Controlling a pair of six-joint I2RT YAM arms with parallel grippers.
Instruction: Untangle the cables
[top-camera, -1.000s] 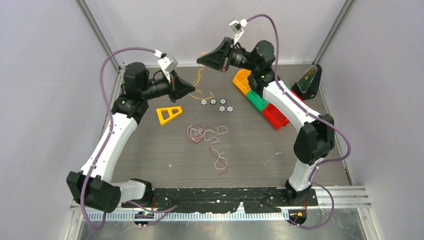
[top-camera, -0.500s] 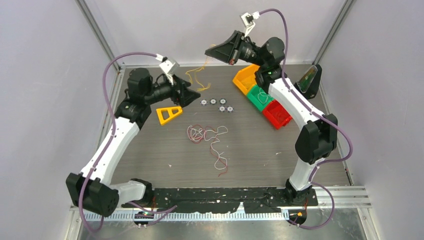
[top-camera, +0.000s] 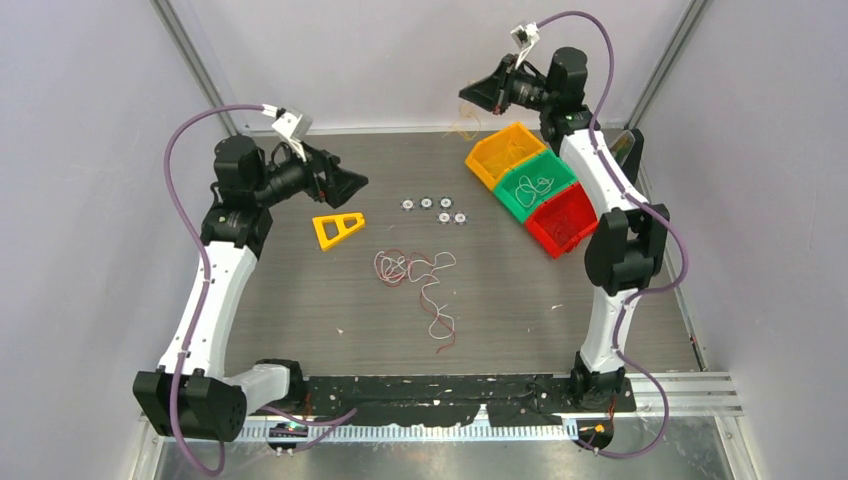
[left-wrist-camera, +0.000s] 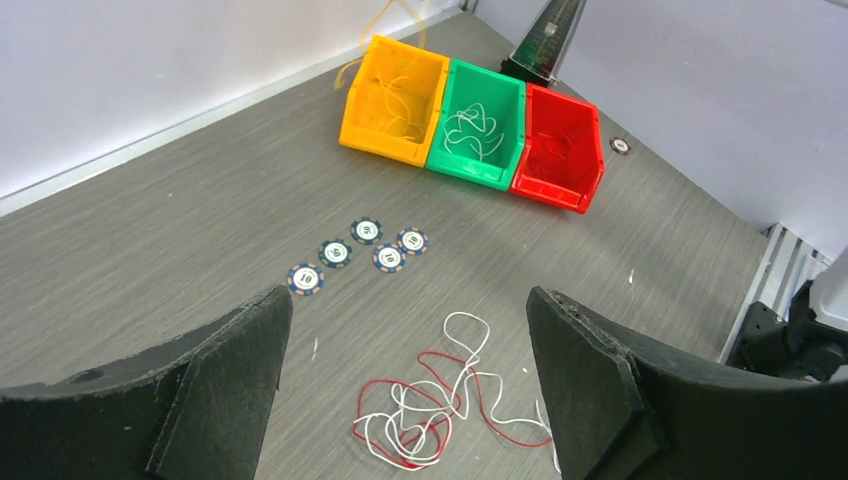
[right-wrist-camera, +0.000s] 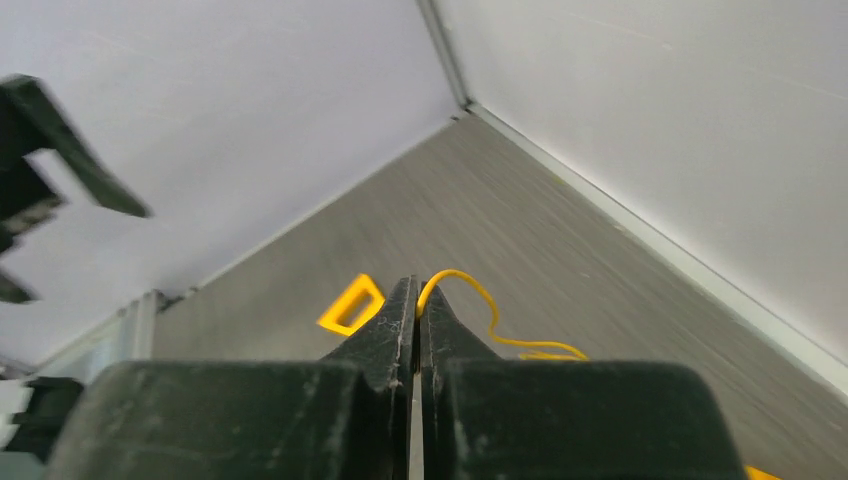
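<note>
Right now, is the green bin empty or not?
Not empty: a white cable lies coiled inside the green bin.

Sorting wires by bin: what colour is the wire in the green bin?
White; thin white wire in green plastic bin, clearest in left wrist view.

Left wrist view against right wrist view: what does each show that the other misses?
Only the left wrist view: orange bin, green bin holding a white cable, red bin, five chips, and the red and white tangle. Only the right wrist view: the right gripper shut on the yellow cable, and a yellow triangle. Both: the open left gripper, the yellow cable and the grey table.
</note>
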